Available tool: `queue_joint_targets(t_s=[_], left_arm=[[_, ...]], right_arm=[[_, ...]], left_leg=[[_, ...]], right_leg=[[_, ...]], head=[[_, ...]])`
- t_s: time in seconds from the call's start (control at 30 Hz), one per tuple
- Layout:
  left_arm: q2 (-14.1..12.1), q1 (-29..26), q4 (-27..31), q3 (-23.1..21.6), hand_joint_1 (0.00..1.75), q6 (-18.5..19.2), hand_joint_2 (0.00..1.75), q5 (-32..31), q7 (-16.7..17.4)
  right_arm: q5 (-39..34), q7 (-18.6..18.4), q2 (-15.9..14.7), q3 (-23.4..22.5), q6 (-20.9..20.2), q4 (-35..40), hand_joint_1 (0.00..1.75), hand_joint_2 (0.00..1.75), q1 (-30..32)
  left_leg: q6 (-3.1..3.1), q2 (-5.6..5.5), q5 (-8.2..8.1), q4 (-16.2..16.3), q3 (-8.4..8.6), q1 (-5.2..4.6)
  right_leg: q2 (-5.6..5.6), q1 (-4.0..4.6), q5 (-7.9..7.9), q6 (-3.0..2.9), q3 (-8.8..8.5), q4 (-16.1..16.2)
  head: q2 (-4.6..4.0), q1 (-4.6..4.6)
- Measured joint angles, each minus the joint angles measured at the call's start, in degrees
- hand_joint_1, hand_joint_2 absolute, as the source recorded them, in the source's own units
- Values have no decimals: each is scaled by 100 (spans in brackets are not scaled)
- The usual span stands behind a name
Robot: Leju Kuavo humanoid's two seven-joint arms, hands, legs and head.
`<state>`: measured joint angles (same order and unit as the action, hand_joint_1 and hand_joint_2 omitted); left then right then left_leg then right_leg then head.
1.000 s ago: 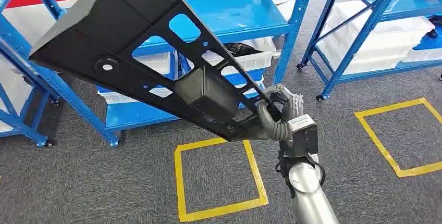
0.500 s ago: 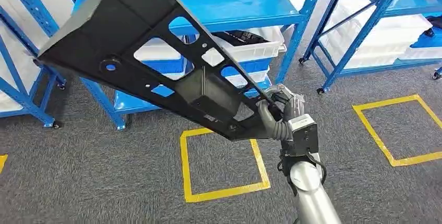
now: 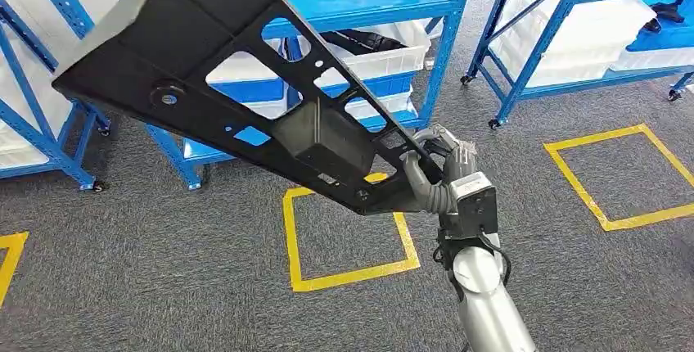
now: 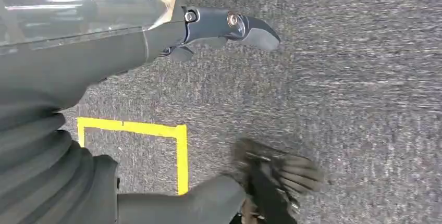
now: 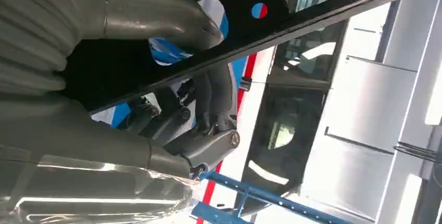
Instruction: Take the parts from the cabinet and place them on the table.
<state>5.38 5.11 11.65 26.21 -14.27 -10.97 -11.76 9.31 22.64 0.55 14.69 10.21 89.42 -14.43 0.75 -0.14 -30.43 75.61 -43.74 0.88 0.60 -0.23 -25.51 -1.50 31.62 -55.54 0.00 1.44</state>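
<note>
Black part, a long flat panel with several cut-out openings and a raised box-like block near its narrow end, was held in the air by the right hand. That hand's fingers were wrapped around the panel's narrow near end, and the panel ran up and to the left from there, widening toward its far end and tilted above the floor. In the right wrist view the same panel crossed the frame as a dark edge, with the thumb on one side of it and the darker fingers curled round the other, so the grasp was firm. The silver right arm rose from the near edge to that hand. The left hand hung over grey carpet with nothing in it; its thumb stood out straight and the other fingers, stretched out, were apart from it. Beyond the panel stood blue shelving racks on castors, carrying white bins, one with dark items inside. Yellow tape squares marked the carpet just beside the right hand, with another square to the right.
</note>
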Motion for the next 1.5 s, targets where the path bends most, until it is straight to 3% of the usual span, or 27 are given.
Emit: queue_joint_targets(t_s=[0.03, 0.07, 0.1, 0.13, 0.17, 0.23, 0.27, 0.3, 0.4, 0.47, 0.6, 0.97, 1.2, 1.27, 1.3, 1.33, 1.4, 1.43, 1.47, 1.5], left_arm=[[0, 3, 2, -2, 0, 0, 175, 0, -11], [0, 8, 4, -2, 0, 0, 175, 0, -46], [0, 16, 4, -2, 0, 4, 175, 0, -68], [2, 36, 9, 0, 0, 11, 175, 2, -83], [0, 58, 11, 2, 0, 11, 175, 2, -92], [0, 83, 11, 7, 0, 11, 175, 7, -98], [2, 83, 11, 7, 0, 11, 175, 9, -105], [7, 77, 11, 7, 0, 11, 175, 9, -105], [2, 60, 11, 42, 0, -18, 175, 18, -103], [2, 58, 11, 52, 0, -33, 175, 18, -85], [9, 21, 9, 109, 0, -33, 175, 20, -52], [13, -7, 9, 140, 0, -4, 175, 15, -127], [13, -64, 9, 162, 0, -28, 175, 35, -149], [15, -70, 9, 192, 0, -46, 175, 44, -149], [52, -72, 9, 203, 0, -48, 175, 44, -149], [48, -72, 9, 221, 0, -50, 175, 44, -149], [46, -83, 9, 245, 0, -57, 175, 44, -146], [46, -89, 9, 247, 0, -57, 175, 44, -146], [48, -98, 9, 249, 0, -57, 175, 44, -146], [50, -106, 9, 251, 0, -57, 175, 44, -144]], right_arm=[[0, 0, -2, 0, 0, -2, 175, 175, 21], [0, 0, -9, 0, 2, -2, 175, 175, 36], [0, 0, -13, 0, 4, -2, 175, 175, 49], [2, 4, -11, 0, 2, 4, 175, 175, 57], [15, 11, -15, -2, 4, 22, 175, 175, 60], [28, 17, -15, -2, 4, 22, 175, 175, 53], [31, 20, -17, 0, 7, 24, 175, 175, 62], [35, 20, -17, 0, 7, 24, 175, 175, 63], [37, 22, -22, 0, 7, 24, 175, 175, 76], [76, 22, -24, 0, 7, 31, 175, 175, 104], [122, 22, -31, 0, 7, 61, 175, 175, 153], [-18, -24, -63, 0, -105, 79, 175, 175, 156], [-442, -77, -55, 0, -387, 35, 175, 175, 95], [-485, -77, -61, -2, -402, 18, 175, 175, 70], [-496, -77, -68, -4, -402, 7, 175, 175, 65], [-503, -79, -68, -2, -404, -4, 175, 175, 49], [-529, -77, -68, -2, -404, -28, 175, 175, 48], [-536, -76, -74, -4, -404, -42, 175, 175, 53], [-535, -76, -85, -4, -404, -52, 175, 175, 67], [-536, -76, -87, -4, -404, -59, 175, 175, 78]], left_leg=[[36, 1, 290, -22, 140, 45], [61, 2, 512, -240, 362, 74], [74, 2, 579, -692, 741, 100], [69, -7, 396, -1236, 1147, 120], [40, -14, 174, -1709, 1451, 81], [-62, -11, 110, -1822, 1442, 43], [-78, -8, 122, -1862, 1443, 50], [-92, 1, 135, -1854, 1423, 13], [-195, 5, 199, -1849, 1370, -83], [-231, 5, 226, -1847, 1345, -105], [-253, 5, 250, -1844, 1327, -117], [-250, 4, 252, -1842, 1307, -111], [-289, -1, 275, -1805, 1267, -139], [-348, 18, 339, -1858, 1287, -126], [-368, 83, 395, -1907, 1304, -68], [-392, 86, 412, -1919, 1282, -50], [-415, 150, 435, -1919, 1242, -37], [-406, 191, 441, -1915, 1213, -37], [-388, 222, 452, -1915, 1197, -37], [-375, 270, 458, -1913, 1182, -27]], right_leg=[[1, -16, 61, 26, 94, -15], [0, -25, 106, 56, 176, -44], [-3, -38, 135, 101, 246, -83], [-1, -37, 155, 132, 277, -127], [2, -10, 177, 168, 322, -166], [17, 0, 243, 264, 347, -164], [14, 32, 213, 241, 380, -186], [14, 61, 225, 152, 386, -176], [8, 5, 343, 296, 437, -143], [8, -12, 383, 329, 446, -127], [9, -24, 416, 362, 450, -109], [8, -29, 419, 366, 470, -110], [11, -100, 469, 436, 471, -101], [-15, -61, 506, 494, 479, -76], [-18, -105, 417, 470, 557, -171], [-41, -75, 225, 430, 655, -403], [-48, -99, -208, 374, 1003, -1291], [-51, -104, -378, 387, 1167, -1741], [-49, -117, -426, 424, 1208, -1926], [-47, -136, -400, 464, 1130, -1855]], head=[[-2, -4], [-2, -9], [-2, 0], [-2, 2], [-2, -4], [-2, -18], [-2, -28], [-2, -35], [-2, -33], [-2, -35], [-2, -37], [-2, -35], [-2, -31], [-2, -33], [-2, -20], [-2, -42], [-2, -72], [-2, -77], [-2, -74], [-2, -68]])
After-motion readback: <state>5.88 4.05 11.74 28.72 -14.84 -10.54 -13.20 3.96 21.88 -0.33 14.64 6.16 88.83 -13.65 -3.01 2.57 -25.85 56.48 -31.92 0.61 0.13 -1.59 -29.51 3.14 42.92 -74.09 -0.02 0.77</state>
